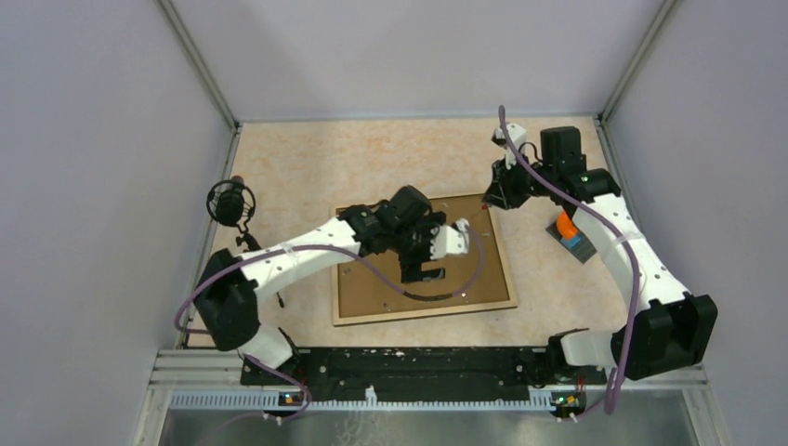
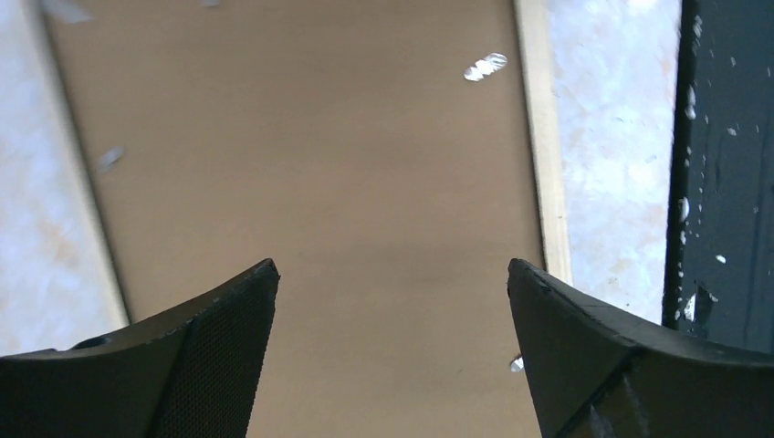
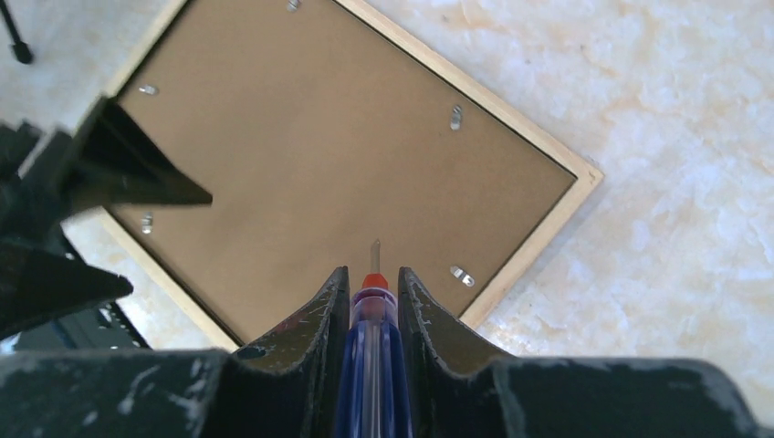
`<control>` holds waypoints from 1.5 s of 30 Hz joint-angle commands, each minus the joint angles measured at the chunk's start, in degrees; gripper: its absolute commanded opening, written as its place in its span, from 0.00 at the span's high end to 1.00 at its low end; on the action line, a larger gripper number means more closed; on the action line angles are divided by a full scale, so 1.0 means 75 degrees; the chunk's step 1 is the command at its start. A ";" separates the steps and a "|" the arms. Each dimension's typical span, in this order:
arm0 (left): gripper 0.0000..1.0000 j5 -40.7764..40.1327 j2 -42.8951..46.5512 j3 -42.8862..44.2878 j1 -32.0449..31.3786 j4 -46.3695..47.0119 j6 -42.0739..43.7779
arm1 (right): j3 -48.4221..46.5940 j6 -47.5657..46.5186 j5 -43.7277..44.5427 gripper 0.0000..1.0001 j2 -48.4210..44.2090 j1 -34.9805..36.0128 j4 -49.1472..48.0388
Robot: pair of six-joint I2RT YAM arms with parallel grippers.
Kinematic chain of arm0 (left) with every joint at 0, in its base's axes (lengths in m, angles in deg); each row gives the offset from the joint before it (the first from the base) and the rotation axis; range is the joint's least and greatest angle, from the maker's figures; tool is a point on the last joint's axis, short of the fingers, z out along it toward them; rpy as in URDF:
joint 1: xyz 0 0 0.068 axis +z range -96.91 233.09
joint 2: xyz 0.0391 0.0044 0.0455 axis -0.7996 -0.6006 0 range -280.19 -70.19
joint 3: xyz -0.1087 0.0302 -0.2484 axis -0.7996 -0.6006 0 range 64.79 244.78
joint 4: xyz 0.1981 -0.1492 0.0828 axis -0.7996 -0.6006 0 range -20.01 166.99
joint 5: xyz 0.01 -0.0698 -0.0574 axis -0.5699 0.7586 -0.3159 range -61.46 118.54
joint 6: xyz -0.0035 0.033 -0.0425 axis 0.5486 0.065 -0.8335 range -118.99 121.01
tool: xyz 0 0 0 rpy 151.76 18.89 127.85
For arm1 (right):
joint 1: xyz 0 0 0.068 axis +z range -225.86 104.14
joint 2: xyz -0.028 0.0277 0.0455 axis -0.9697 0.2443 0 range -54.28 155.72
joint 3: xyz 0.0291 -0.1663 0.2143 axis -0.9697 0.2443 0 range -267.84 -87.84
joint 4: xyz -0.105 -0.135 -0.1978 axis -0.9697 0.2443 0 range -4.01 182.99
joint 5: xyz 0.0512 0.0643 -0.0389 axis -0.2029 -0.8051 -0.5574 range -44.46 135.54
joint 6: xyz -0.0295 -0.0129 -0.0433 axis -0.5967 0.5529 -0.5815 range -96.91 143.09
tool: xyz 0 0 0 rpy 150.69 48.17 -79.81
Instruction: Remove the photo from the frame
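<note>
Frame (image 1: 372, 290) face down on table (image 1: 307, 158), brown back upward.
Left gripper (image 2: 391, 266) spread wide over the back's middle, touching nothing; right gripper (image 3: 371, 274) pinches a screwdriver (image 3: 370, 365), tip above the far right corner.

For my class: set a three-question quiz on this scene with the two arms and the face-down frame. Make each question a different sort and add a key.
1. True or false: the frame lies with its brown back facing up.
2. What tool is the right gripper shut on?
3. The left gripper is: A) open over the frame's back; B) shut on a metal clip; C) carrying the photo.

Key
1. True.
2. A screwdriver, with its tip pointing at the frame's back.
3. A.
</note>
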 commanded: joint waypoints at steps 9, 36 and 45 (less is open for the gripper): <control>0.01 -0.0553 0.2569 -0.0303 0.0990 0.1236 -0.2097 | -0.0598 0.0112 -0.2507 1.00 -0.0272 -0.0001 0.0857; 0.60 0.1565 0.0274 0.1195 0.0332 0.1627 -0.2967 | -0.0444 0.0392 -0.3964 1.00 0.0268 0.0823 0.0697; 0.96 0.1155 0.0494 0.0870 0.0361 0.1662 -0.3167 | -0.0413 0.0744 -0.3180 1.00 0.0273 0.0823 0.0429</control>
